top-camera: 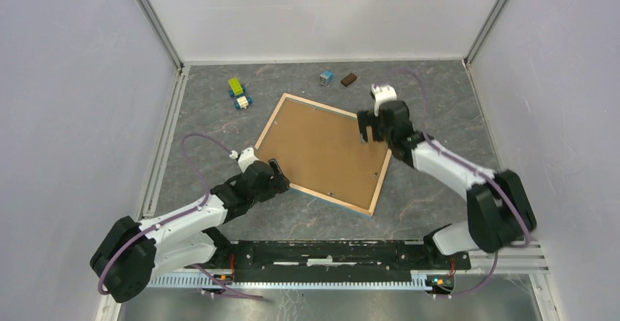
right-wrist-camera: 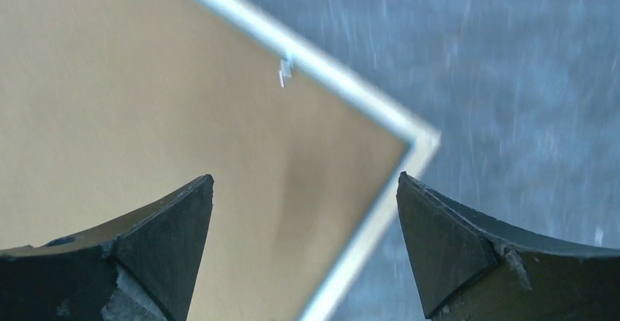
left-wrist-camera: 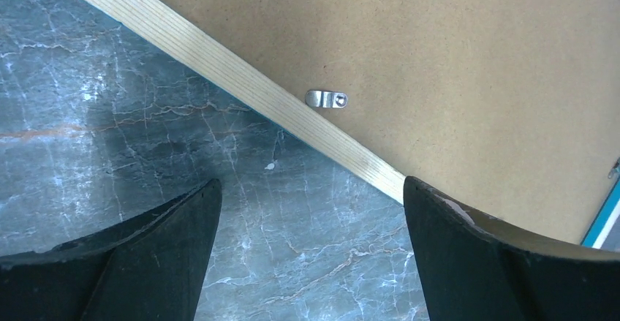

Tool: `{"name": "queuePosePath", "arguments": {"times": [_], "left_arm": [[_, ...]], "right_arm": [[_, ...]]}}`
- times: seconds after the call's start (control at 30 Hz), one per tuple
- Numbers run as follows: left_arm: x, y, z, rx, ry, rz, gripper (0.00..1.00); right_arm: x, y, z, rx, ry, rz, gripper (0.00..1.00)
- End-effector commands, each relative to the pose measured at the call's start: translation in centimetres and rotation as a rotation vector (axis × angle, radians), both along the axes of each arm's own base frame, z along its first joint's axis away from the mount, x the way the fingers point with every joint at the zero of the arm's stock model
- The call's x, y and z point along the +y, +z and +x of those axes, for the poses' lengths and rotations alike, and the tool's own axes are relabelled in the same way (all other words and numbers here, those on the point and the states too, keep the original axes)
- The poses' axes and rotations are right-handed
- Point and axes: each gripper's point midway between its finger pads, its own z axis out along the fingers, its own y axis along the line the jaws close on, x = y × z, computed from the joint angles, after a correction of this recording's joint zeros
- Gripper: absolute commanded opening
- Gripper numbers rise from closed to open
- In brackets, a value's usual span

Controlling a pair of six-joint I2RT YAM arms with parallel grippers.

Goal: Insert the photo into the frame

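The frame (top-camera: 268,123) lies back side up in the middle of the table, its light wood rim around a plain brown backing board (top-camera: 322,149). The photo is hidden. My left gripper (top-camera: 281,176) is open at the frame's near-left edge. In the left wrist view it (left-wrist-camera: 311,186) hangs over bare tabletop, beside the wooden rail (left-wrist-camera: 219,65) and a small metal clip (left-wrist-camera: 327,99). My right gripper (top-camera: 365,132) is open above the frame's right corner. In the blurred right wrist view it (right-wrist-camera: 305,182) straddles the rail (right-wrist-camera: 322,61) by that corner, holding nothing.
Small toys lie at the back of the table: a green and yellow block (top-camera: 235,86), a white and blue one (top-camera: 241,102), a blue piece (top-camera: 326,77) and a brown block (top-camera: 349,80). Enclosure walls stand on three sides.
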Motion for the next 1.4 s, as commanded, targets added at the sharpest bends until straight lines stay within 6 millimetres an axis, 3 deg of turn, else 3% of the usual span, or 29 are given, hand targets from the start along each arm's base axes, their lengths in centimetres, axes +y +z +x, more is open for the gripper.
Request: {"name": "queuePosePath", "arguments": {"times": [0.0, 0.13, 0.2, 0.37, 0.57, 0.7, 0.83, 1.1, 1.37], "left_arm": [[-0.3, 0.4, 0.6, -0.078, 0.003, -0.057, 0.99], [-0.2, 0.7, 0.7, -0.109, 0.016, -0.078, 0.99], [-0.2, 0.7, 0.6, -0.115, 0.015, -0.085, 0.99], [0.0, 0.8, 0.7, -0.123, 0.027, -0.081, 0.99], [-0.2, 0.7, 0.9, -0.113, 0.016, -0.071, 0.99], [-0.6, 0.5, 1.0, -0.097, 0.004, -0.063, 0.99], [-0.7, 0.4, 0.9, -0.089, -0.004, -0.059, 0.99], [-0.9, 0.2, 1.1, -0.072, -0.004, -0.040, 0.99], [-1.7, 0.1, 1.5, -0.042, -0.041, -0.017, 1.00]], "right_arm": [[3.0, 4.6, 7.6, -0.147, 0.060, -0.028, 0.98], [5.7, 4.8, 12.6, -0.145, 0.132, -0.011, 0.98], [6.7, 3.4, 13.8, -0.141, 0.176, -0.015, 0.98], [9.0, 0.7, 15.8, -0.087, 0.297, -0.027, 0.97], [10.6, -2.0, 16.9, -0.023, 0.369, 0.027, 0.81], [10.4, -4.0, 16.6, 0.012, 0.371, 0.022, 0.71], [10.2, -4.9, 16.8, 0.050, 0.364, 0.015, 0.53], [9.2, -6.5, 16.1, 0.083, 0.351, -0.022, 0.55], [8.9, -8.0, 14.4, 0.118, 0.361, -0.001, 0.29]]}}
